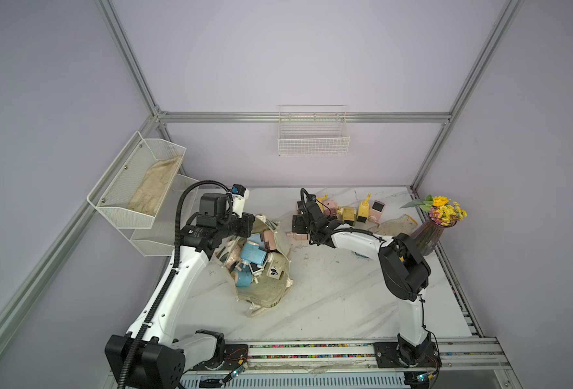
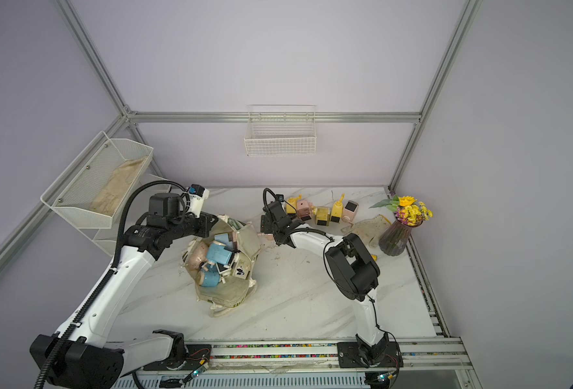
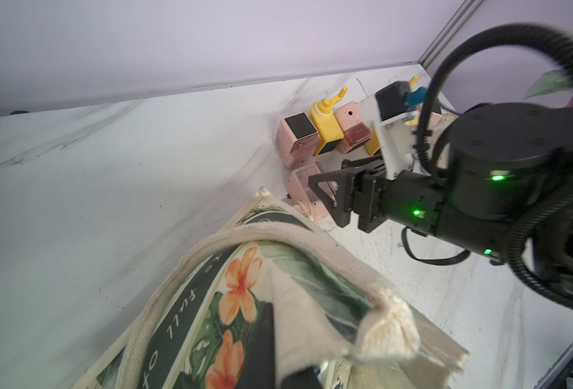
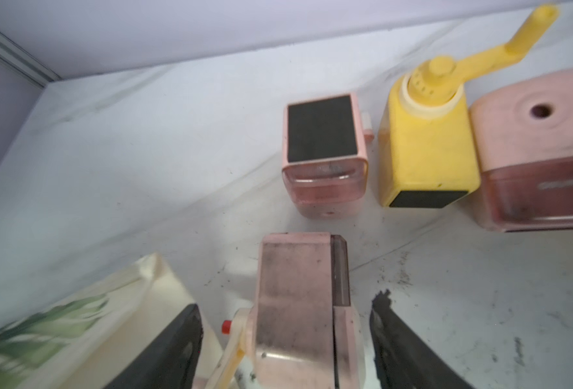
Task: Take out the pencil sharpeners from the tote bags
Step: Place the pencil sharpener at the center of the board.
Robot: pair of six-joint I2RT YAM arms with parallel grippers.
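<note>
My left hand (image 3: 271,350) was clamped shut on the rim of the tote bag (image 1: 268,289), which lay on the surface (image 1: 332,303) with sharpeners inside. My right hand (image 4: 285,340) stood open, jaws either side of a pink sharpener (image 4: 298,303) lying just beside the bag, gaps visible.

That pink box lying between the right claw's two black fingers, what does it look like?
The pink sharpener is a boxy, smudged plastic block lying on its side on the marble table. It has a darker translucent drawer, a small red button and a pale crank. The right gripper straddles it with jaws open, gaps showing on both sides. The tote bag lies beside it.
</note>
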